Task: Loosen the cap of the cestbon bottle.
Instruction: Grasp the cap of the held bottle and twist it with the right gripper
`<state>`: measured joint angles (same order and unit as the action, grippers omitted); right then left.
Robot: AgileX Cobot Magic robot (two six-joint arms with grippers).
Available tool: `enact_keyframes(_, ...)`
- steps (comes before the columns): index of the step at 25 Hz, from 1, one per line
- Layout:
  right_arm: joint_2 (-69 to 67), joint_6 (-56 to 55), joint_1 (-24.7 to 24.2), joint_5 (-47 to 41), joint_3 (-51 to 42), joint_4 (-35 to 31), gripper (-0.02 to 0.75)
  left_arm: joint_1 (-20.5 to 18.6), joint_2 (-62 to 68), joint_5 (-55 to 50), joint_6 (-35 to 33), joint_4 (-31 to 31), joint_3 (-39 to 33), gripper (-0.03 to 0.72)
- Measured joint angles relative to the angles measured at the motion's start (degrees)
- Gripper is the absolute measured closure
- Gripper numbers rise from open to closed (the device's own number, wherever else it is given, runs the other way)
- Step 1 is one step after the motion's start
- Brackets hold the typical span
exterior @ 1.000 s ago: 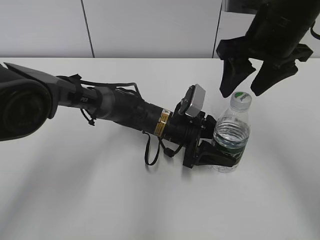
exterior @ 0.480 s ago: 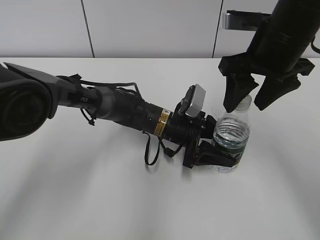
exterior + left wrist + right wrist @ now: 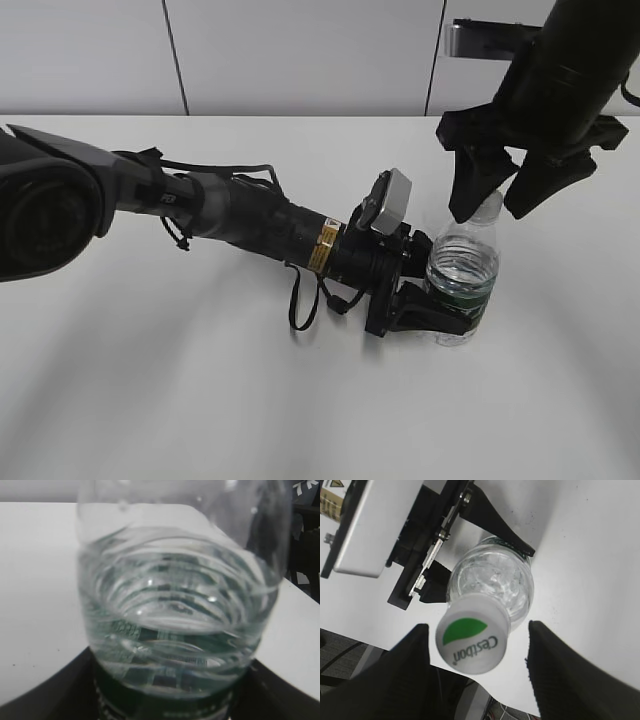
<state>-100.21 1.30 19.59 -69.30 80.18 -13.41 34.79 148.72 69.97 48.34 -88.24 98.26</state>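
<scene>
The clear cestbon bottle [image 3: 462, 275] with a dark green label band stands upright on the white table. My left gripper [image 3: 440, 312] is shut on the bottle's lower body; the bottle fills the left wrist view [image 3: 175, 615]. The white cap [image 3: 472, 632] with a green patch and "Cestbon" print sits on the neck. My right gripper [image 3: 497, 200] is open and hangs over the bottle top, one finger on each side of the cap [image 3: 489, 203], not touching it. In the right wrist view the cap lies between the right gripper's fingers [image 3: 477, 655], nearer the left one.
The white table [image 3: 200, 380] runs to a white panelled wall [image 3: 300, 50] behind. My left arm [image 3: 250, 215] lies low across the table from the left, with a grey camera block [image 3: 388, 200] near the bottle.
My right gripper has come down from above the bottle and now has its open fingers around the cap. The left gripper and bottle have stayed put.
</scene>
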Motion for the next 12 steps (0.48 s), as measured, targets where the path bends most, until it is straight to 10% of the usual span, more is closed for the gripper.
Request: enact_keyframes(12, 0.0, 0.0, 0.0, 1.6, 0.0, -0.1, 0.310, 0.0, -0.1, 0.0, 0.0, -0.5, 0.1, 0.181)
